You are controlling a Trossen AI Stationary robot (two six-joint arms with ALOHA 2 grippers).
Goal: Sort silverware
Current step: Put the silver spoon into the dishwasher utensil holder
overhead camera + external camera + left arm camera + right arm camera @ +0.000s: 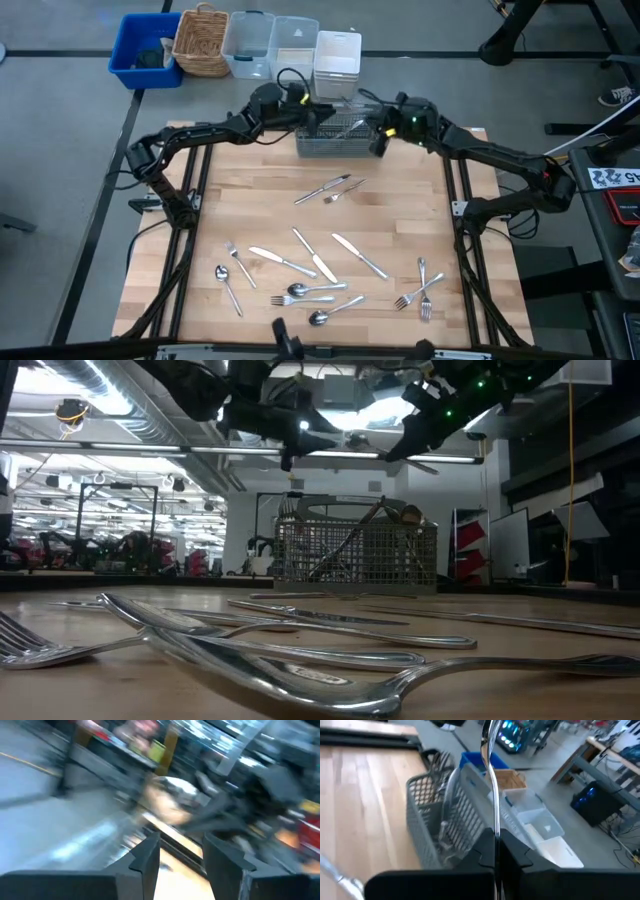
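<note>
- The right tool (pixel 381 137), at upper centre of the high view beside the wire-mesh basket (pixel 335 143), is clenched on a slim piece of silverware (pixel 491 785); the right wrist view shows its shaft standing up from between the shut fingers, above the basket.
- The left tool (pixel 297 100) hangs at the basket's other end, fingers (pixel 147 857) spread with nothing between them.
- Loose silverware (pixel 320 265) lies scattered over the lower half of the desk (pixel 400 200); a few pieces already stand in the basket.
- Step in hand, as I judge it: dropping the held piece into the basket.
- Next, the left tool should close on it, then the right tool release.
</note>
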